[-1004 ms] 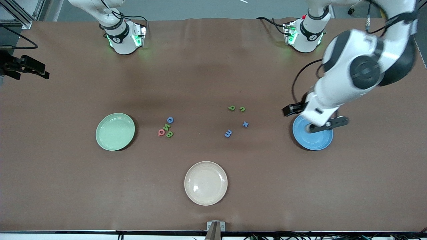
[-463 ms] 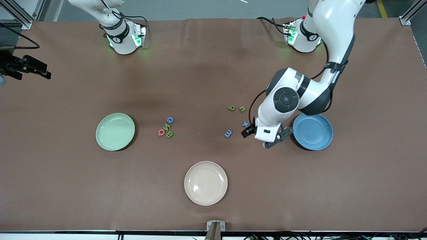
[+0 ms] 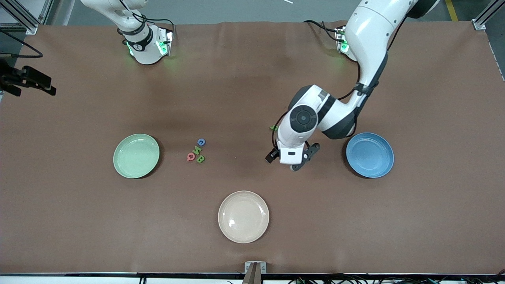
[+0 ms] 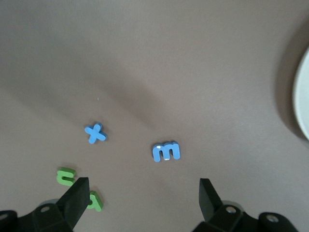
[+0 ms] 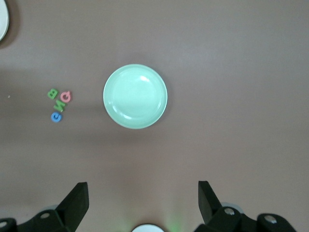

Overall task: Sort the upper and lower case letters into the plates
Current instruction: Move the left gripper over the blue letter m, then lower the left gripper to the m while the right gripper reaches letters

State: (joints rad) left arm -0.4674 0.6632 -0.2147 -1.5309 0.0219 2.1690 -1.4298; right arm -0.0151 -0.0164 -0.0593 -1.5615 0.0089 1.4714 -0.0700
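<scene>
My left gripper (image 3: 292, 159) is open and empty, up over the lowercase letters, and hides most of them in the front view; only a bit of one green letter (image 3: 273, 127) shows. In the left wrist view the blue m (image 4: 166, 151) and blue x (image 4: 95, 133) lie ahead of my open left gripper (image 4: 142, 186), with two green letters (image 4: 65, 175) beside one finger. The capitals, blue G (image 3: 201, 142), green N (image 3: 197, 149), red Q (image 3: 191, 157) and green B (image 3: 200, 159), lie clustered beside the mint plate (image 3: 136, 156). The blue plate (image 3: 369, 154) is empty. My right gripper (image 5: 142, 188) is open, high up, with the mint plate (image 5: 135, 95) ahead of it.
A cream-beige plate (image 3: 243, 216) sits nearer the front camera, between the two other plates; its rim shows in the left wrist view (image 4: 303, 101). My right gripper (image 3: 27, 79) juts in at the right arm's end of the table.
My left arm has swung from over the blue plate toward the right arm's end, and now is over the lowercase letters. The right arm, letters and plates have not moved.
</scene>
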